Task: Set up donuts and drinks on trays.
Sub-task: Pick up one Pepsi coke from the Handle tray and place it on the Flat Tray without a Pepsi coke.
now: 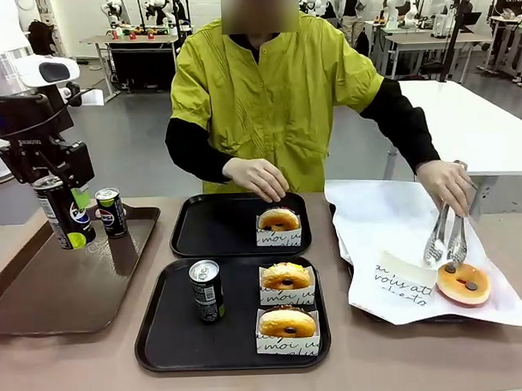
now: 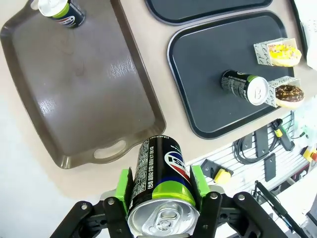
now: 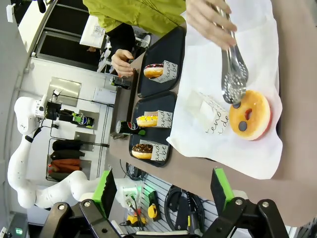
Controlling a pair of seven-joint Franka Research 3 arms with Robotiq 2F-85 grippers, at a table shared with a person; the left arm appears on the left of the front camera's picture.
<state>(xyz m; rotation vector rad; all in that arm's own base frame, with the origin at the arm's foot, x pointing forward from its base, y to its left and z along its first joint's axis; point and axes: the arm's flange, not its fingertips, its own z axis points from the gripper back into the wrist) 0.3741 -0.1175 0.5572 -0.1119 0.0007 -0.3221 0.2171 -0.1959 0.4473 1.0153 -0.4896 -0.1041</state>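
Observation:
My left gripper (image 1: 62, 207) is shut on a dark drink can (image 1: 66, 221) and holds it above the brown tray's far left. In the left wrist view the green pads (image 2: 124, 186) clamp that can (image 2: 161, 166). The near black tray (image 1: 163, 336) carries one upright can (image 1: 207, 290) and two sleeved donuts (image 1: 286, 276) (image 1: 288, 323). On the far black tray (image 1: 211, 227) sits one sleeved donut (image 1: 279, 219), with the person's hand (image 1: 259, 177) near it. My right gripper (image 3: 163, 191) is open above the table, with nothing between its fingers.
A second can (image 1: 111, 211) stands on the brown tray (image 1: 67, 288). At the right, the person's other hand holds metal tongs (image 1: 445, 236) over a bare donut (image 1: 464, 283) on white paper (image 1: 373, 217), beside an empty sleeve (image 1: 401, 281).

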